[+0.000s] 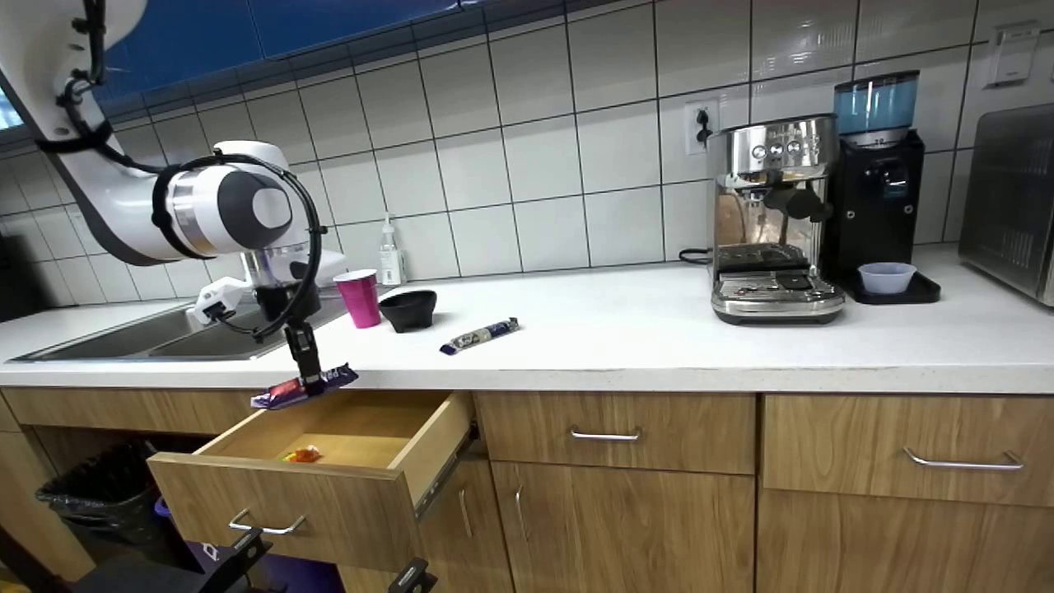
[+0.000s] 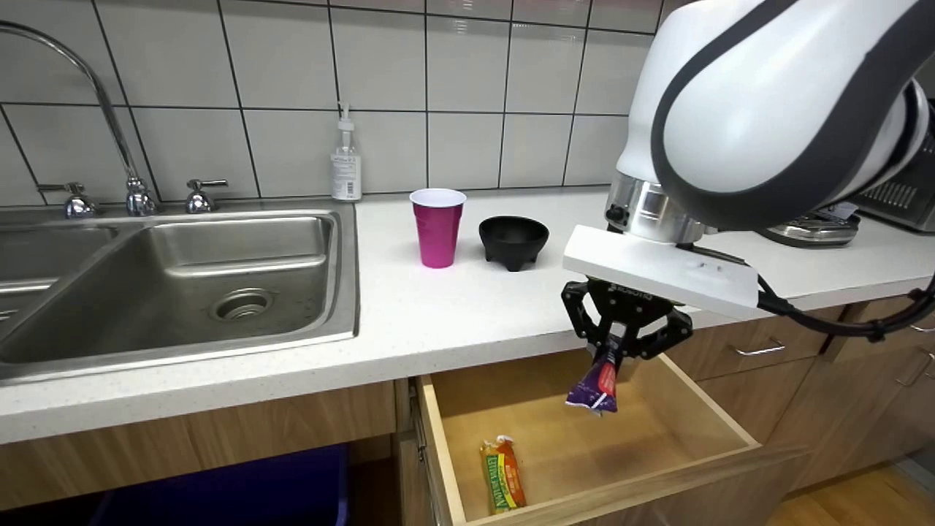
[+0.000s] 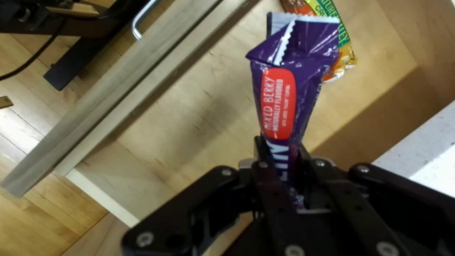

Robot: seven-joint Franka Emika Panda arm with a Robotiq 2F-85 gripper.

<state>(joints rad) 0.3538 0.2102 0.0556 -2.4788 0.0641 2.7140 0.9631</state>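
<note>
My tool (image 3: 283, 153) is clamped on a purple-wrapped bar (image 3: 289, 96), gripping it around its middle. In the wrist view the bar runs from my grip toward 12 o'clock, its red label (image 3: 278, 103) reading "Mixed Berry". In an exterior view its ends stick out toward roughly 9 and 3 o'clock of the tool. I hold it above the open drawer (image 2: 577, 449), apart from the drawer's floor.

Inside the drawer lies a Nature Valley bar (image 2: 502, 475), between 7 and 8 o'clock from my tool in an exterior view. There, on the surface (image 2: 409, 314), a pink cup (image 2: 437, 237) stands near 10 o'clock, a black bowl (image 2: 513, 241) just beside it. A blue-and-silver bar (image 1: 480, 336) lies on the surface between 2 and 3 o'clock from my tool in an exterior view.

My tool hides the purple-wrapped bar's middle and cuts its lettering short; the finest print is too blurred to read. In the wrist view this bar covers part of the Nature Valley bar, which the top edge also cuts off. In an exterior view the drawer front (image 1: 346, 502) hides much of it.
</note>
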